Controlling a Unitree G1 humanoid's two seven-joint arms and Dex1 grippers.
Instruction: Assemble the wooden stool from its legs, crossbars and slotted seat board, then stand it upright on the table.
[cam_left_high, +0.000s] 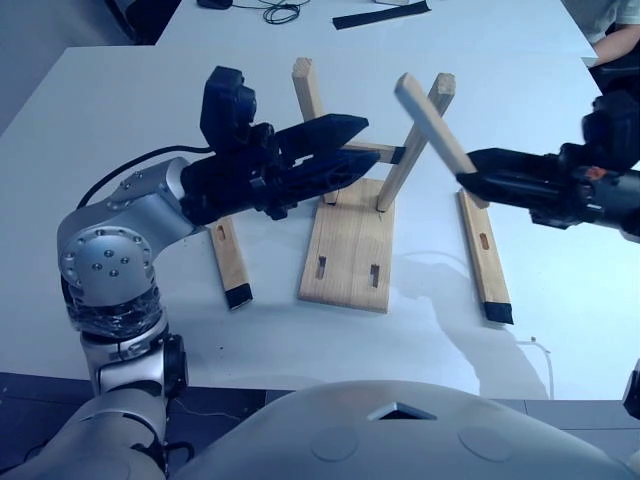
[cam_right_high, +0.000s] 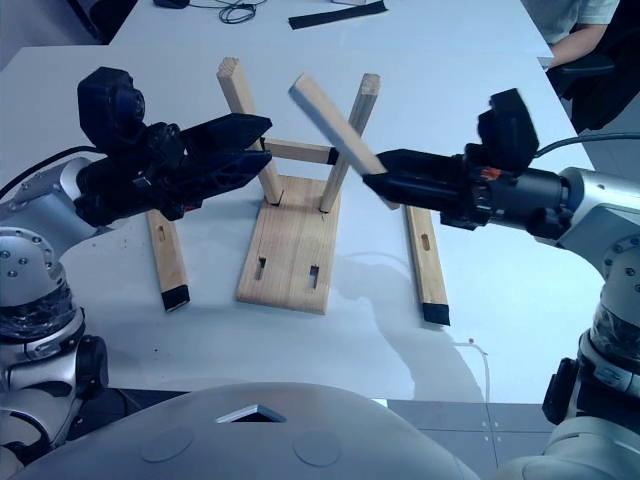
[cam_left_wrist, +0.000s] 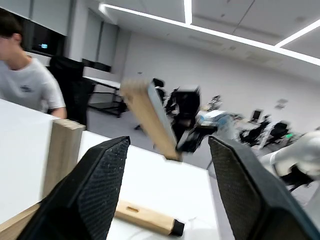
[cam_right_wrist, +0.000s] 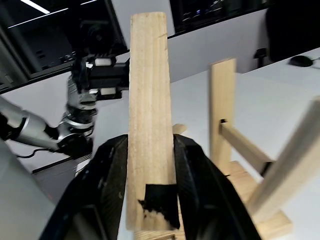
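The right gripper (cam_right_high: 376, 186) is clamped on the black-tipped end of a held leg (cam_right_high: 328, 118), which rises at a slant above the seat board (cam_left_high: 350, 228). The left gripper (cam_left_high: 362, 143) hangs with its fingers spread wide and nothing between them, close to the crossbar (cam_left_high: 378, 152).

The seat board lies flat on the worktop (cam_left_high: 120, 120). A left upright leg (cam_left_high: 308, 88) and a right upright leg (cam_left_high: 418, 135) stand in it, joined by the crossbar. Two empty slots (cam_left_high: 322, 266) face the robot. A loose leg (cam_left_high: 232, 262) lies left of the board, and a second loose leg (cam_left_high: 484, 255) lies right of it.

Hazards, as judged:
- The held leg is gripped at one end, so its long free length may pivot or slip in the gripper.
- It crosses in front of the right upright leg. A swing there may tip the standing frame.
- The spread left gripper may nudge the crossbar.

Not determinable:
- Whether the held leg touches the right upright leg.
- How deep the uprights seat in the board.
- The crossbar's left joint, covered by the left gripper.
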